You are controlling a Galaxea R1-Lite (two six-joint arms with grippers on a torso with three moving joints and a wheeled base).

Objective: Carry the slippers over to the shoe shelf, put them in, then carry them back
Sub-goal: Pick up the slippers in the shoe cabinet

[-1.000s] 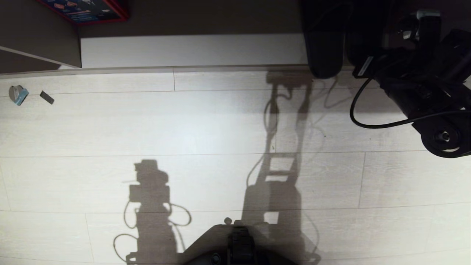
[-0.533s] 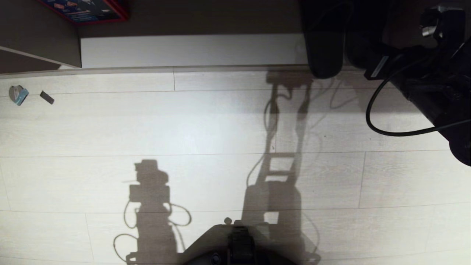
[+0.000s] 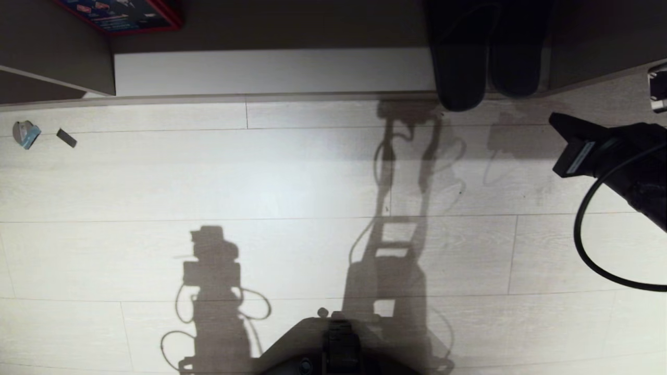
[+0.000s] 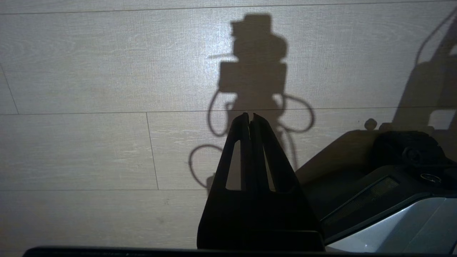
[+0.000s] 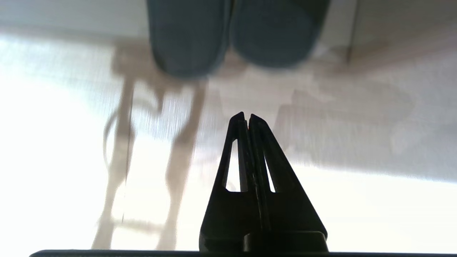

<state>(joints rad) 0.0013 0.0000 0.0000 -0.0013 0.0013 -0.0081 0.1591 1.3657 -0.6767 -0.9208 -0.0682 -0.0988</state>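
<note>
Slippers (image 3: 482,52) rest side by side in the shoe shelf (image 3: 271,70), at one o'clock.
Right gripper (image 5: 247,116) clenched, empty, apparently short of the heels; left gripper (image 4: 250,116) clenched over floor (image 3: 260,177).

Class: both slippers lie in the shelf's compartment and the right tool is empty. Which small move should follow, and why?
Probably draw the right tool further away from the slippers: it is shut, empty and apart from them, and they already lie side by side in the shoe shelf.
</note>
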